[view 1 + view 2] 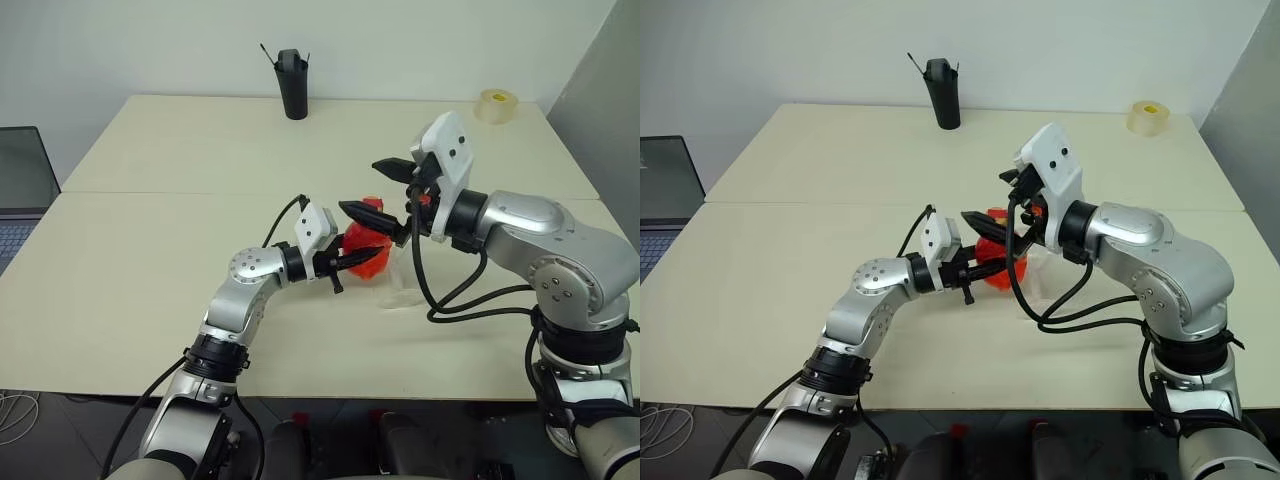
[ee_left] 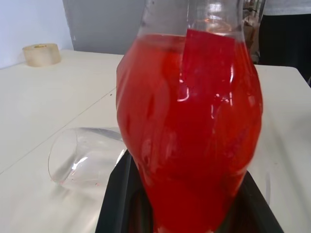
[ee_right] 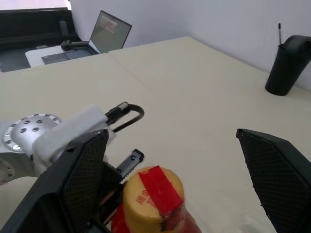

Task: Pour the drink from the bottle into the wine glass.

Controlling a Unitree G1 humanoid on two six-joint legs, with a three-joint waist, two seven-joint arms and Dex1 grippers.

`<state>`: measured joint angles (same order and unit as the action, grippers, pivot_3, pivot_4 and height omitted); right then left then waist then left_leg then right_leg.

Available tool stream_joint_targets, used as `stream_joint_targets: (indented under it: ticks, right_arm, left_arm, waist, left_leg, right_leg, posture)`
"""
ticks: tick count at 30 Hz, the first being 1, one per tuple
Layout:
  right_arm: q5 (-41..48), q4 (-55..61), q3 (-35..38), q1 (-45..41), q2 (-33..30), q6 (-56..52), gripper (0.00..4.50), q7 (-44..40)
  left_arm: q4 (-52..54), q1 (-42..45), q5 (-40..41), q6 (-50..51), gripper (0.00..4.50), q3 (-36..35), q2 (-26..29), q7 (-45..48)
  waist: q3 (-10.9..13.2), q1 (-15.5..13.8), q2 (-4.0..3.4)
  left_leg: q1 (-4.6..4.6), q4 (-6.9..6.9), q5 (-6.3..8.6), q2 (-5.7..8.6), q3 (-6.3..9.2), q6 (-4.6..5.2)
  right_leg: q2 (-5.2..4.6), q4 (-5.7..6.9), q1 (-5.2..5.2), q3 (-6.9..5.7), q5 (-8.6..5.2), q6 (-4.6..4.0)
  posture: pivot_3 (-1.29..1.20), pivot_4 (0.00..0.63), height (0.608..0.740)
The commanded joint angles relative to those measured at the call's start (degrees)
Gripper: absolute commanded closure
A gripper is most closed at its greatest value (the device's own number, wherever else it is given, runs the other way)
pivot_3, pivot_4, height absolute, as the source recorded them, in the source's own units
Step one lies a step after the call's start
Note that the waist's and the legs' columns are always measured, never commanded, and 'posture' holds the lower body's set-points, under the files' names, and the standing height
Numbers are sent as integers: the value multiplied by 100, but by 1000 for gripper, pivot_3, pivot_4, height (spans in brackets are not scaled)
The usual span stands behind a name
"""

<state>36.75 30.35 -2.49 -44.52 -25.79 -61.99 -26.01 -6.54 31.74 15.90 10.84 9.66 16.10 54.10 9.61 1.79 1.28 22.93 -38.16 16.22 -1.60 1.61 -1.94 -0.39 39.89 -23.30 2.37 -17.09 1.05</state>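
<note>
My left gripper (image 1: 348, 260) is shut on the bulging body of the bottle (image 1: 368, 250), holding it above the middle of the table. The bright red drink (image 2: 189, 126) fills the bottle almost to the neck. Its yellow-and-red cap (image 3: 153, 194) is on, and my right gripper (image 1: 383, 190) stands open with one finger on either side of the cap, not touching it. The wine glass (image 2: 82, 155) is on the table just beyond and below the bottle. It holds nothing, and in the left wrist view it seems to lie on its side.
A tall black cup (image 1: 292, 85) with pens stands at the table's far edge. A roll of tape (image 1: 496, 105) sits at the far right corner. A laptop (image 1: 20, 190) is off the table's left side. A seam (image 1: 150, 192) runs across the tabletop.
</note>
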Motion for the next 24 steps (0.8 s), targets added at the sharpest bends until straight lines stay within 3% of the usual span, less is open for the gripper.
stream_joint_targets:
  ticks: [1, 13, 21, 24]
  right_arm:
    - [-8, 202, 47, -147, -142, 23, 0, -11]
    - [-466, -323, -123, 67, -178, 512, 0, -51]
    - [-138, -1, 465, 547, -824, 349, 0, -375]
    - [266, 366, 859, 1092, -1261, 152, 0, -670]
  left_arm:
    - [327, 36, 116, -101, 3692, -118, 9, -21]
    - [247, 110, 83, -147, 3708, -105, -6, -26]
    - [241, 93, 74, -172, 3709, -133, 44, -40]
    - [197, 118, 60, -203, 3709, -131, 55, -47]
  waist:
    - [0, -2, 0]
    - [0, -1, 0]
    - [0, -13, 0]
    - [0, -19, 1]
  left_leg:
    - [0, 0, 0, 0, 0, 0]
    - [0, 0, 0, 1, -2, 0]
    - [1, 0, 0, 2, -2, 0]
    - [3, 0, 0, 3, 1, 0]
  right_leg:
    - [0, 0, 0, 0, 0, 0]
    - [0, 0, 0, 1, 0, 0]
    - [-1, -2, 0, 1, 0, 0]
    - [-1, -4, 1, -1, 0, 0]
  posture:
    - [0, 150, 740]
    - [0, 150, 740]
    - [0, 150, 740]
    - [0, 150, 740]
